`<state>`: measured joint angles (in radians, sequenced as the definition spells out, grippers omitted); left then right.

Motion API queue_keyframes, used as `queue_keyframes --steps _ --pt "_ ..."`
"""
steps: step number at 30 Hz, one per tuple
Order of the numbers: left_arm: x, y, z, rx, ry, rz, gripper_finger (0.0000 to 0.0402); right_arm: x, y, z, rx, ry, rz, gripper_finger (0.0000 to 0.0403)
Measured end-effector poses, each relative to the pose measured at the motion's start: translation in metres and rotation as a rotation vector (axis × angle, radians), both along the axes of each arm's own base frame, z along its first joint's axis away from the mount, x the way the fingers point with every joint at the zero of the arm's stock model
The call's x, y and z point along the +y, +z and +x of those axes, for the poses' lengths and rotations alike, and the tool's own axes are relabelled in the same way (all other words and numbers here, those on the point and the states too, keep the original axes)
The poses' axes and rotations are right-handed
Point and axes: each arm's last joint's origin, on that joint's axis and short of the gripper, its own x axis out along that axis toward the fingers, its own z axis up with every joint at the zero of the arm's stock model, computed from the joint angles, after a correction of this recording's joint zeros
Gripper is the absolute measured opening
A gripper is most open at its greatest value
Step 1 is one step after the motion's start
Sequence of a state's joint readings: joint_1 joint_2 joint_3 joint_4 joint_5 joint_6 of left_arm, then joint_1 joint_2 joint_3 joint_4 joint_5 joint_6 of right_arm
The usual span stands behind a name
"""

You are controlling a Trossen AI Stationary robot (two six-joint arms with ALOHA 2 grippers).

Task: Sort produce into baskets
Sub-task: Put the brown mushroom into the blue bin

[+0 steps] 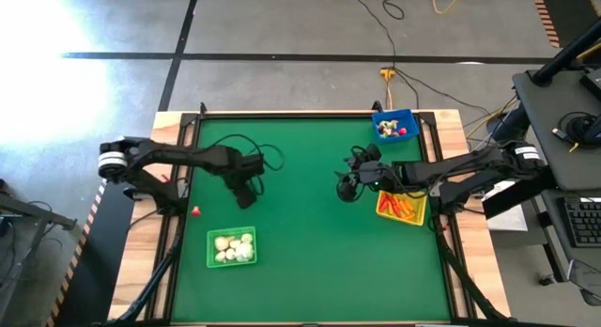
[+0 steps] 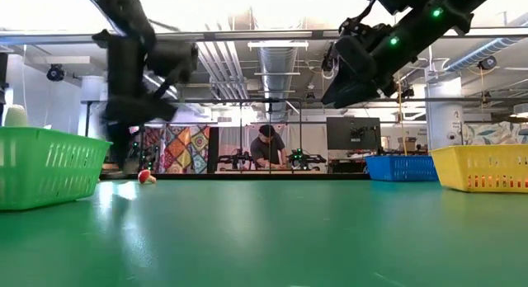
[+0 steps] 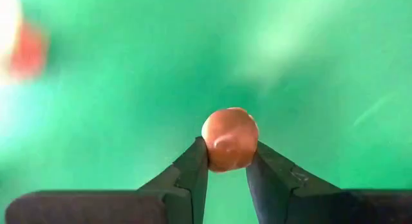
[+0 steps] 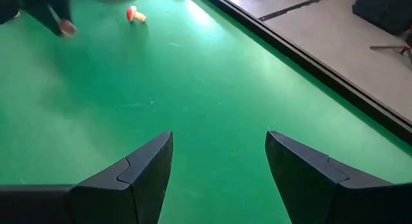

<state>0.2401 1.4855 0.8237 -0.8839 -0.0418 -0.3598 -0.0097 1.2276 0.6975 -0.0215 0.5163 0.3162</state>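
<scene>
High view: left gripper (image 1: 247, 197) sits mid-table above the green basket (image 1: 231, 248), one red piece (image 1: 195, 211) loose on the mat; right gripper (image 1: 347, 188) waits near the yellow basket (image 1: 401, 208). Left wrist view: fingers pinched on a small reddish ball (image 3: 230, 138), gripped only at the tips, so I'd carry it slowly and low to the blue basket (image 1: 394, 127). Right wrist view: its fingers spread wide, holding nothing.

We see two dark jointed arms, loose black cables, left arm (image 1: 178, 160) white-banded, right arm (image 1: 451, 172) green-lit (low view).

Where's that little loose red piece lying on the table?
In the high view, the red piece lies on the mat's left side, just up-left of the green basket and below the left arm.
</scene>
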Motion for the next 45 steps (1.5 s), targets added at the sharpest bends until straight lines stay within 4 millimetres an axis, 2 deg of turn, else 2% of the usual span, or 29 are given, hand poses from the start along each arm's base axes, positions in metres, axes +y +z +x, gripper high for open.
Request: queue_keyframes --steps 4,7,11,14,17,23,29,35,38,40,45 --pt "-0.006 0.01 0.03 -0.317 -0.094 0.078 0.0078 0.003 -0.009 0.009 0.03 0.056 -0.029 0.024" --pt "-0.014 0.007 0.047 -0.473 -0.186 0.122 0.0078 0.007 -0.025 0.021 0.076 0.216 -0.019 0.024" --pt "-0.026 -0.006 0.062 -0.708 -0.275 0.17 0.0078 0.016 -0.054 0.042 0.074 0.467 0.039 0.024" --pt "-0.035 -0.021 0.067 -0.887 -0.311 0.174 0.008 0.024 -0.074 0.059 -0.007 0.538 0.005 0.024" --pt "-0.041 -0.037 0.067 -0.99 -0.33 0.171 0.0087 0.03 -0.093 0.072 -0.079 0.581 -0.066 0.024" --pt "-0.045 -0.069 0.068 -0.918 -0.331 0.144 0.0121 0.029 -0.118 0.08 -0.131 0.586 -0.098 0.024" --pt "-0.045 -0.074 0.076 -0.916 -0.391 0.128 0.0168 0.03 -0.131 0.087 -0.161 0.586 -0.106 0.024" --pt "-0.047 -0.051 0.067 -0.947 -0.422 0.089 0.0179 0.031 -0.148 0.103 -0.175 0.577 -0.092 0.024" --pt "-0.047 -0.039 0.053 -0.89 -0.426 0.091 0.018 0.031 -0.156 0.107 -0.162 0.574 -0.086 0.0237" --pt "-0.047 -0.027 0.047 -0.9 -0.421 0.111 0.018 0.031 -0.157 0.108 -0.163 0.567 -0.079 0.0231" --pt "-0.05 -0.01 0.025 -0.953 -0.393 0.138 0.018 0.031 -0.157 0.107 -0.147 0.572 -0.081 0.0202"
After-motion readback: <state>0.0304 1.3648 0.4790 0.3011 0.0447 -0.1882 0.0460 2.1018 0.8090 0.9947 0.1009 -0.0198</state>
